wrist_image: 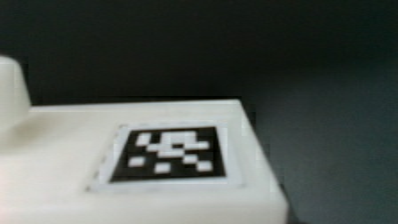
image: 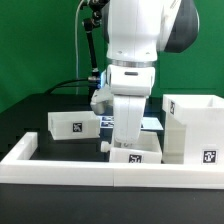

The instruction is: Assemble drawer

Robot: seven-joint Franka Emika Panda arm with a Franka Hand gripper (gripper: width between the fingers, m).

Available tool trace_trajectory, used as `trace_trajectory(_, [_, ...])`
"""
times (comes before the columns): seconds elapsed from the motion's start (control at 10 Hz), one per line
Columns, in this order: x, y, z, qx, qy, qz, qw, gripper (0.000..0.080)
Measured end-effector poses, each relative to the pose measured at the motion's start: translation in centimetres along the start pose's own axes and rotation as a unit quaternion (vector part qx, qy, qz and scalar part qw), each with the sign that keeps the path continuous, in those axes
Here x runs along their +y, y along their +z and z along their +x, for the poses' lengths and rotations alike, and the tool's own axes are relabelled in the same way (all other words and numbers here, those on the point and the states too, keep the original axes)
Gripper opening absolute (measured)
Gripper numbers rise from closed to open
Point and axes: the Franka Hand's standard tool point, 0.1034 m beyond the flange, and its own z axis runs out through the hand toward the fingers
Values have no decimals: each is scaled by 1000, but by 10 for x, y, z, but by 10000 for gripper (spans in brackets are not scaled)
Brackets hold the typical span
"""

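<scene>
In the exterior view I am seeing the claw (image: 120, 143) low over the near tray (image: 140, 157), its spread impossible to tell, the other tray (image: 73, 124) at that view's left and the housing (image: 195, 128) at its right, while the wrist view is adding a blurred marker tag (wrist_image: 173, 155) close up.

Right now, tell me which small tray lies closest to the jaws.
The tray by the border wall, beside the box housing, right beneath the jaws. The other tray sits apart, toward the exterior view's left.

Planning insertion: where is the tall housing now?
On the exterior view's right, the housing stands behind the border wall, just beside the front tray.
</scene>
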Motion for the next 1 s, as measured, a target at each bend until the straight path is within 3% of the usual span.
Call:
trace_trajectory(0.1, [0,2,3,2,-3,-16,1000,41])
trace_trajectory(0.2, [-1,2,10,2,0,-13,1000,41])
trace_trajectory(0.3, [2,0,15,4,2,-23,1000,41])
trace_trajectory(0.9, [4,0,15,2,7,-23,1000,41])
trace_trajectory(1.0, [4,0,16,2,5,-19,1000,41])
